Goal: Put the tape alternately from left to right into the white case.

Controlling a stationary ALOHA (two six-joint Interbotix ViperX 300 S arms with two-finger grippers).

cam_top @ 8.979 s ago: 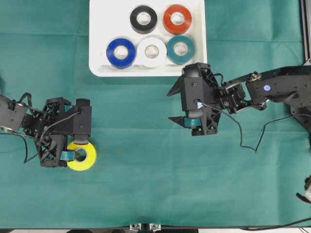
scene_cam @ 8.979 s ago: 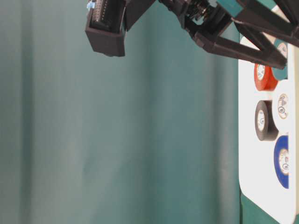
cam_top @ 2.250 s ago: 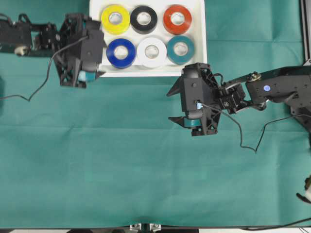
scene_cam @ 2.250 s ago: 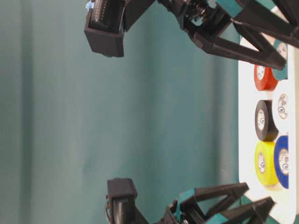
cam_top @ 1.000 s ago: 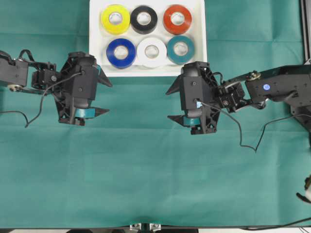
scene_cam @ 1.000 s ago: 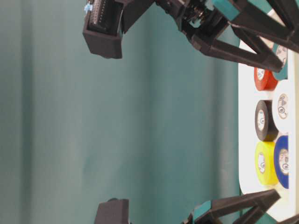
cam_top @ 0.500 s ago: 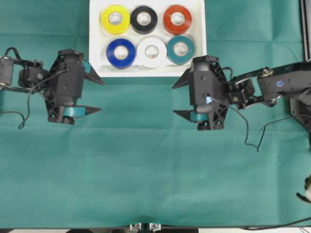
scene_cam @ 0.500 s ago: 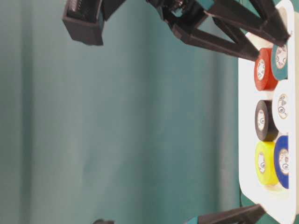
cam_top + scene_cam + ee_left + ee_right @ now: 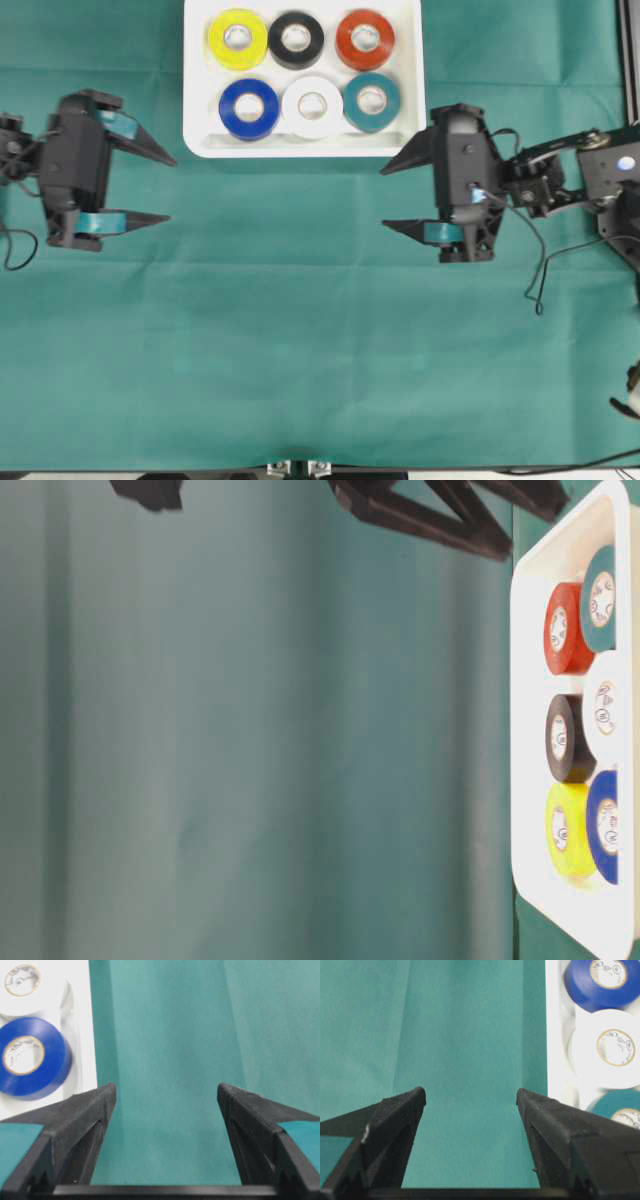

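Observation:
The white case [image 9: 200, 100] lies at the top centre and holds several rolls of tape: yellow [image 9: 237, 39], black [image 9: 296, 39] and red-orange [image 9: 365, 38] in the far row, blue [image 9: 249, 108], white [image 9: 313, 106] and teal [image 9: 372, 101] in the near row. My left gripper [image 9: 171, 189] hangs open at the left, below and left of the case, with only green cloth between its fingers [image 9: 165, 1087]. My right gripper [image 9: 384, 198] is open too, below the case's right corner, and holds nothing [image 9: 470, 1091].
A green cloth [image 9: 300, 340] covers the whole table. The case rim [image 9: 82, 1035] shows at the left edge of the left wrist view and at the right edge [image 9: 552, 1035] of the right wrist view. Cables [image 9: 540, 290] trail beside the right arm.
The yellow roll went from the left gripper into the case. In the last second the left gripper drew off to the left and the right one to the right, both staying open.

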